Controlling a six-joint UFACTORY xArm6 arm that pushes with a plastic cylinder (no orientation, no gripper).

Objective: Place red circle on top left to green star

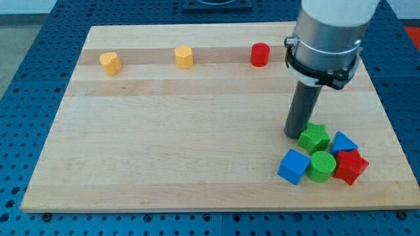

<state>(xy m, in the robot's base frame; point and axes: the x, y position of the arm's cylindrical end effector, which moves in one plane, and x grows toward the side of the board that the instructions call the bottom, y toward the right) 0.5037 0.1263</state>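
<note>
The wooden surface [197, 151] fills nearly the whole view, pale planks over a blue perforated bench [26, 39]. Coming down from the view's top right is the arm [328, 33], a fat grey cylinder with a black clamp ring, standing straight up and narrowing into the dark rod. No pincer on this rig, so nothing opens or closes; my tip [293, 135] is planted on the wood, touching or just beside the green star [314, 137] on its left edge. Now the count, eight blocks in all. Two green: the star, and a green cylinder [321, 166] just below it. Two blue: a blue cube [293, 166] left of that cylinder, and a blue triangular block [344, 142] right of the star. Two red: a red star [350, 166] at the cluster's right end, and the red circle [260, 54], well apart near the top edge, up and left of the green star. Two yellow: a yellow hexagonal block and a yellow heart-like block [110, 63] in the same top row.
</note>
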